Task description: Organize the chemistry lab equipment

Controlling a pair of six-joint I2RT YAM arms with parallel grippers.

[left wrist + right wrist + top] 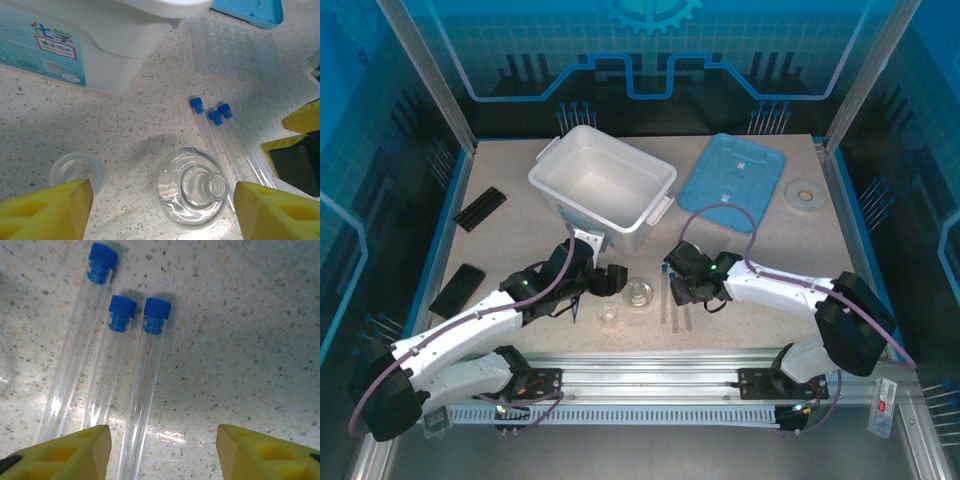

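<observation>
From above, a beige speckled worktop [520, 240] is being shown inside an enclosure of blue-tinted panels and metal posts. A white plastic bin [602, 185], a flat blue lid [732, 182] and a pale ring [804, 192] are being carried at its far side, and a black ridged strip [480, 208] at the left. A clear glass flask [639, 294] and a small beaker [609, 314] are being kept upright near the front middle. Just right of them the three tubes [663, 305] are being laid flat, with their long axes running near to far. The left gripper [610, 280] is being held beside the flask and the right gripper [685, 290] over the tubes. In the left wrist view, the left gripper [164, 200] is being shown with its yellow jaws spread wide and nothing between them being gripped. The round-bodied, narrow-necked flask [192, 192] is being framed between them, and the beaker [75, 170] at the left pad. The tubes [220, 135] are being seen side by side, blue caps pointing towards the bin [125, 55]. Beyond them a clear dimpled tube rack [235, 50] is being laid flat. In the right wrist view, the right gripper [164, 445] is being held open above the smooth, thin tubes [150, 365], whose ribbed caps are being pointed away from the jaws.
</observation>
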